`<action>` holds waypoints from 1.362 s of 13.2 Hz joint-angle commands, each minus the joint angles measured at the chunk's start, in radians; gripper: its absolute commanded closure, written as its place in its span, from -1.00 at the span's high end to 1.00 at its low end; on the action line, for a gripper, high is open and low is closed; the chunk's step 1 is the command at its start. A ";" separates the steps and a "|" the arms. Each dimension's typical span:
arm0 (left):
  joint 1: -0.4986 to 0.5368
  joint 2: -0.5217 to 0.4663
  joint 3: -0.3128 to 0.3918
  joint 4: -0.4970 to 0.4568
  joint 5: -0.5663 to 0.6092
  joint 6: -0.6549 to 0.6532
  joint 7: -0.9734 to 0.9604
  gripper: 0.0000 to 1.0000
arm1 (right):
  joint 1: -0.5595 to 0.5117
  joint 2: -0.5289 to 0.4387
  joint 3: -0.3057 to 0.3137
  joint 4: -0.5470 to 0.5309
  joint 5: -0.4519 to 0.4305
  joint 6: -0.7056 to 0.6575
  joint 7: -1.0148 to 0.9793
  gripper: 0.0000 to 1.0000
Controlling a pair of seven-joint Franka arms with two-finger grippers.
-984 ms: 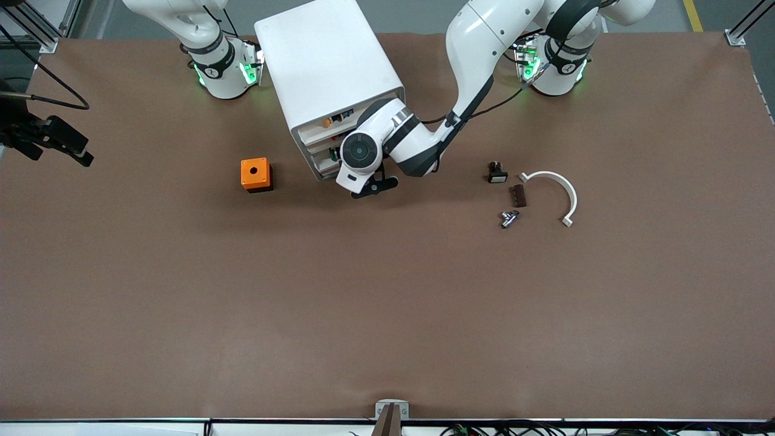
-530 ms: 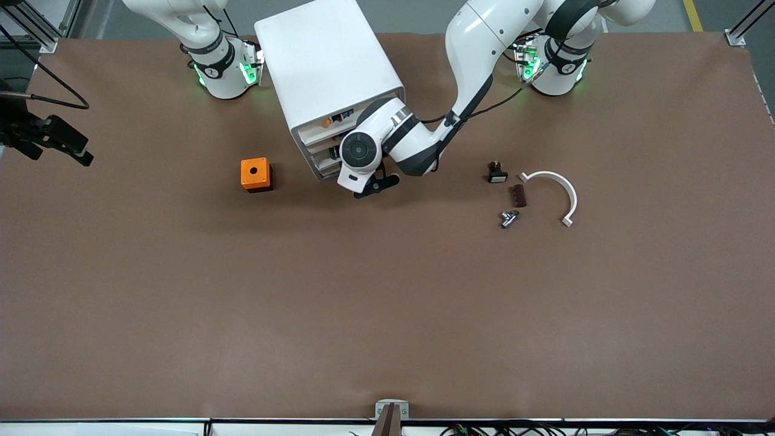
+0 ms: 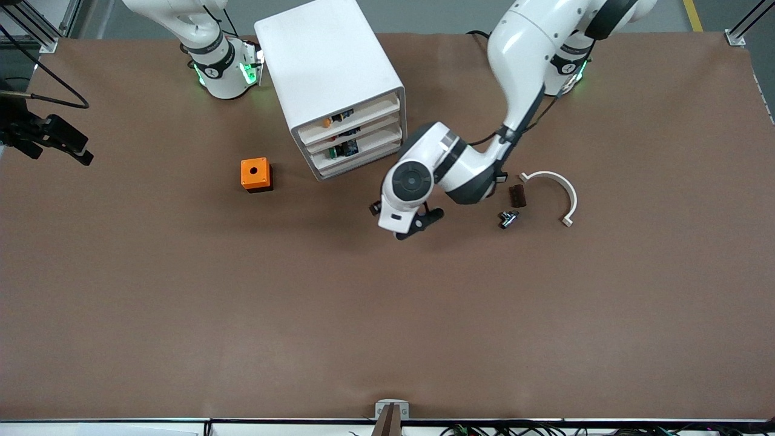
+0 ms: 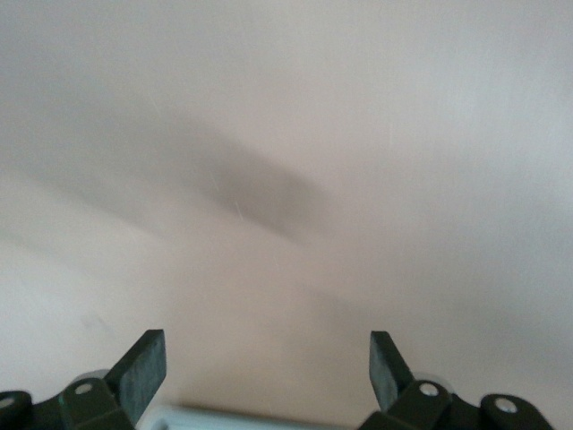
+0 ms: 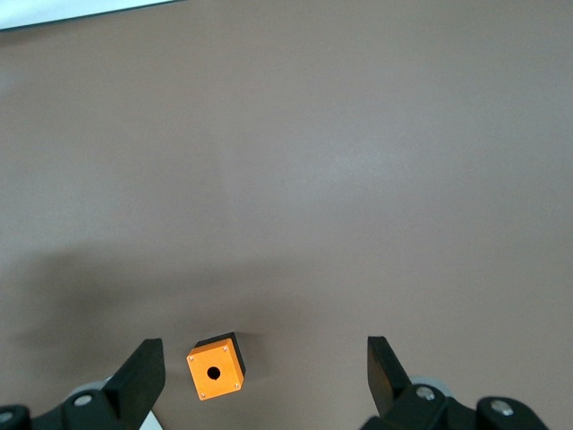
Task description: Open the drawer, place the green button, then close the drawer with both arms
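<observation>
Brown table (image 3: 181, 303): left tool (image 3: 404, 221), spread and empty, is hovering in front of the white four-drawer cabinet (image 3: 330, 79); green-capped button unlocated. Right tool (image 5: 260, 376), spread, is waiting.

The left wrist view is a pale blur: only the tips of the left gripper (image 4: 267, 367) show at the picture's edge, and what it faces cannot be made out. In the front view that gripper is mostly hidden under its own wrist, the left arm (image 3: 460, 175) covers the black button with the white cap, and the right gripper is at the far left edge. Small items in the cabinet (image 3: 330, 79) drawers are too tiny to identify, so the green button cannot be picked out.
</observation>
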 commanded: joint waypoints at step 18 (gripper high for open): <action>0.578 -0.635 -0.004 -0.046 0.148 -0.429 0.857 0.99 | -0.017 -0.023 0.023 -0.001 -0.013 -0.039 0.002 1.00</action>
